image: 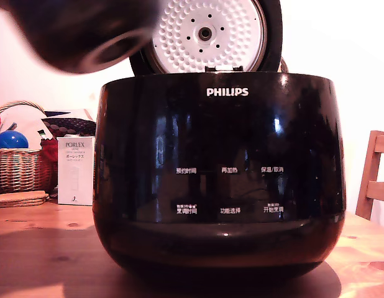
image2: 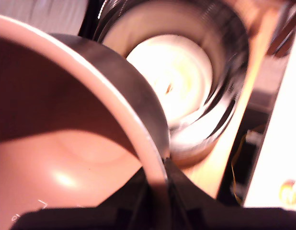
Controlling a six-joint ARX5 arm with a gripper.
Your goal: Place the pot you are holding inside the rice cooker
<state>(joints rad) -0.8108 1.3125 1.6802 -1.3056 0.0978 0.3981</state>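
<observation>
Pot [image: 77, 31] held aloft, blurred, at roughly 10 o'clock from the rice cooker [image: 220, 174] in the exterior view; rounded base faces the camera, so it rides tilted. Not yet over the opening. Wrist view: hand [image2: 157, 191] clamps the pot's pale rim, one finger inside, one outside, pinched narrow on the wall. Beyond the rim, the cooker's cavity gapes bright and looks empty.

Progress, as judged: the lift is done and the lid [image: 207, 34] stands open, white dimpled plate showing. Left to do: carry the pot across, level it, lower it into the well, release.

Surroundings on the worktop [image: 36, 248], all toward 9 o'clock of the cooker: white Porlex box [image: 76, 171], wicker basket [image: 18, 167] with a blue ball [image: 10, 139], a flat cork-like pad [image: 19, 198]. Chair back [image: 373, 174] at 3 o'clock. None sits in the pot's path. Likely snags: the upright lid behind the opening, and the cooker's near rim if the pot comes in tilted.
</observation>
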